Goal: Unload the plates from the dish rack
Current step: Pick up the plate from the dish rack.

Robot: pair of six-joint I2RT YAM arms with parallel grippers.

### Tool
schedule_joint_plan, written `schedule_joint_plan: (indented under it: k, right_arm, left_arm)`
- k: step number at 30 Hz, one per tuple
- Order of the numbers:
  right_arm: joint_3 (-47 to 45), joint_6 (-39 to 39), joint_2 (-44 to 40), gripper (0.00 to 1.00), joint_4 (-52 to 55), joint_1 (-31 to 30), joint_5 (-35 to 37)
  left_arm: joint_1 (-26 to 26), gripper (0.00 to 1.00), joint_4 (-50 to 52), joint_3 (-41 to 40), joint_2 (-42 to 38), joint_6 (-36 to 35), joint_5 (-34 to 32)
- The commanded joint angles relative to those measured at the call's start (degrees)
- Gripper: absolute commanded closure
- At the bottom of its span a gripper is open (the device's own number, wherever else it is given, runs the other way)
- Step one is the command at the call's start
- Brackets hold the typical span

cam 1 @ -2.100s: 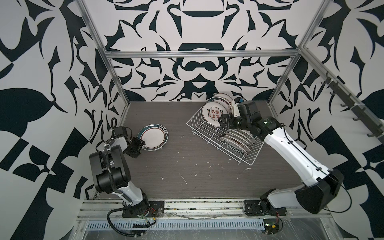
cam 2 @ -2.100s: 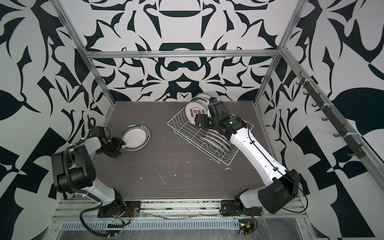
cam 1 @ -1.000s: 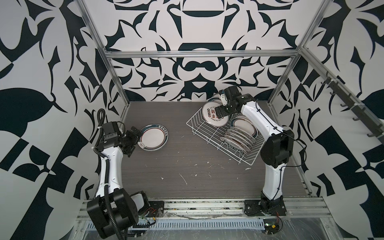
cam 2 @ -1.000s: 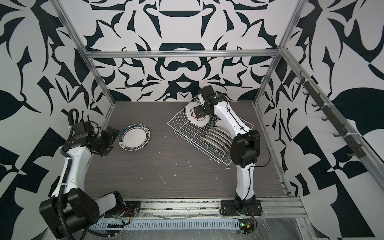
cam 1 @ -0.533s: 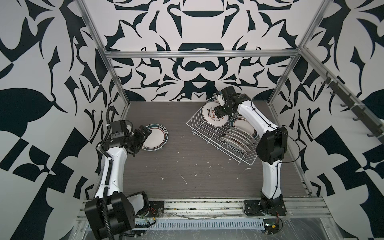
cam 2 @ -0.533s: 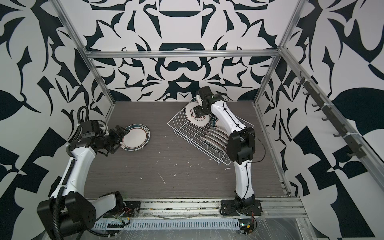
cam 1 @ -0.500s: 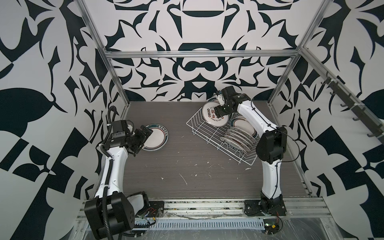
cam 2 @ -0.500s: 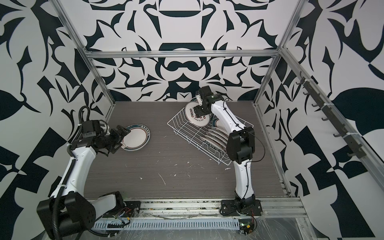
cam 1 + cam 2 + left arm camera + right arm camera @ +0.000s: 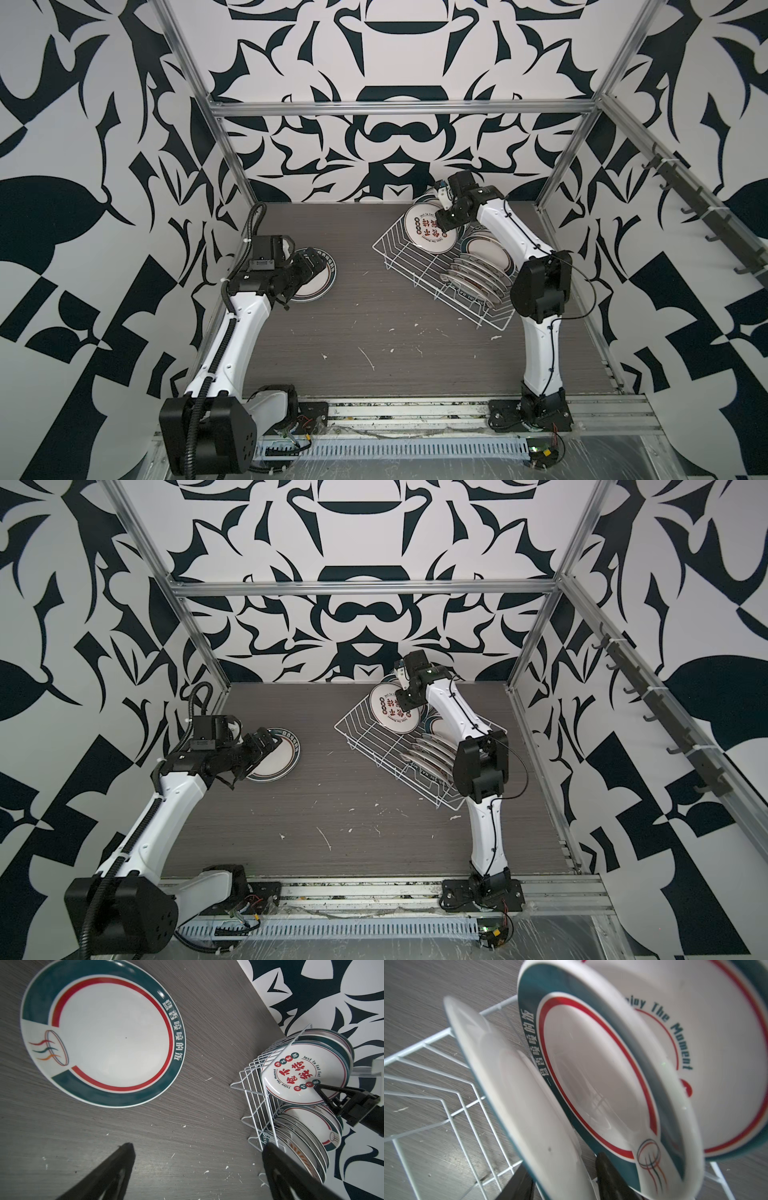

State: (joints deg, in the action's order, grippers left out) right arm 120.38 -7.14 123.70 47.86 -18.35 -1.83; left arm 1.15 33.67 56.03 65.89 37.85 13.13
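now | left fingers [image 9: 112, 1174] spread, hovering low | right fingers [image 9: 610, 1180] astride plate [image 9: 529, 1101], grip unclear

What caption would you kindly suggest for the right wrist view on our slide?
Right end effector straddling the rim of a white plate standing in the dish rack, green-rimmed plate beside it.

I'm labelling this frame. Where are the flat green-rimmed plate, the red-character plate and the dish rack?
Flat green-rimmed plate [image 9: 108, 1039]: left wrist view, on its white centre.
Red-character plate [image 9: 428, 232]: in a top view, on the characters.
Dish rack [image 9: 399, 253]: in a top view, on its empty slot wires.
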Motion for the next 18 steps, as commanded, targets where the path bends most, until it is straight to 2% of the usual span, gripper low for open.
schedule_joint_plan:
  k: [1,7,14,18]
  right_arm:
    - [1.1,-1.2,-1.2,0.56,-1.3,0.0,-1.1]
    - [0.2,-1.7,-1.6,0.71,-1.7,0.0,-1.1]
    - [-0.5,-2.1,-3.0,0.81,-1.9,0.0,-1.1]
    - [-1.0,-2.5,-4.5,0.92,-1.8,0.0,-0.8]
  left_arm:
    - [0.1,0.01,-0.6,1.9,-1.4,-2.1,-2.6]
    - [0.1,0.01,-0.1,2.4,-1.5,-3.2,-5.4]
    - [0.1,0.01,2.1,2.9,-0.9,-4.0,-9.3]
    - [0.1,0.01,1.7,2.1,-1.7,-3.4,-11.9]
